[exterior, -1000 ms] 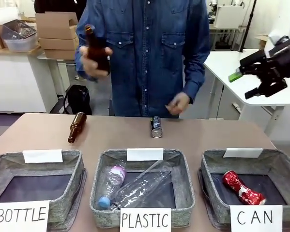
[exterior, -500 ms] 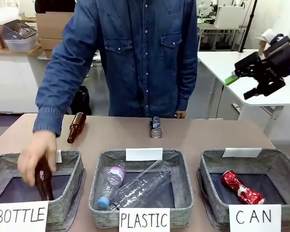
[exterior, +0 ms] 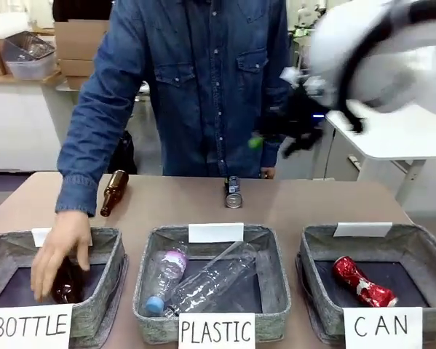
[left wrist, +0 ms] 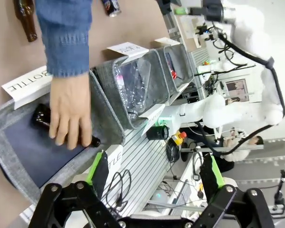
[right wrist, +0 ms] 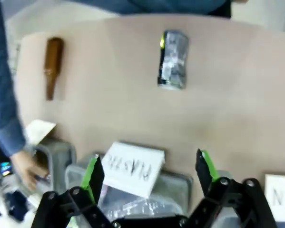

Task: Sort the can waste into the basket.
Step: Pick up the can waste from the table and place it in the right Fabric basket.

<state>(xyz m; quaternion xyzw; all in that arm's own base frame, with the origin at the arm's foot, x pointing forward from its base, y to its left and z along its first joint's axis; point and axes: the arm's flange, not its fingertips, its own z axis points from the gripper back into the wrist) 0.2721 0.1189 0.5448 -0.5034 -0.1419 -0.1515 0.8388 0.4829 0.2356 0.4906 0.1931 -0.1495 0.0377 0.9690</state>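
The dark grey-black can (exterior: pixel 234 191) lies on the table's far middle, in front of the person; the right wrist view has it ahead of the fingers (right wrist: pixel 173 59). The crushed red can (exterior: pixel 365 281) lies inside the CAN basket (exterior: pixel 327 240) at the front right. My right gripper (exterior: pixel 274 144), blurred by motion, hangs open in the air above and slightly right of the dark can, and its wrist view shows it empty (right wrist: pixel 148 171). My left gripper (left wrist: pixel 154 173) is open and empty, high off to the near side of the BOTTLE basket.
The person's hand (exterior: pixel 57 251) rests on a brown bottle (exterior: pixel 66 285) inside the BOTTLE basket (exterior: pixel 101 240). Another brown bottle (exterior: pixel 114 191) lies on the table at far left. The PLASTIC basket (exterior: pixel 272 247) in the middle holds clear bottles. A white table (exterior: pixel 414 134) stands at right.
My right arm swung from the far right to above the dark can. The person's hand brought a brown bottle down into the BOTTLE basket and laid it flat.
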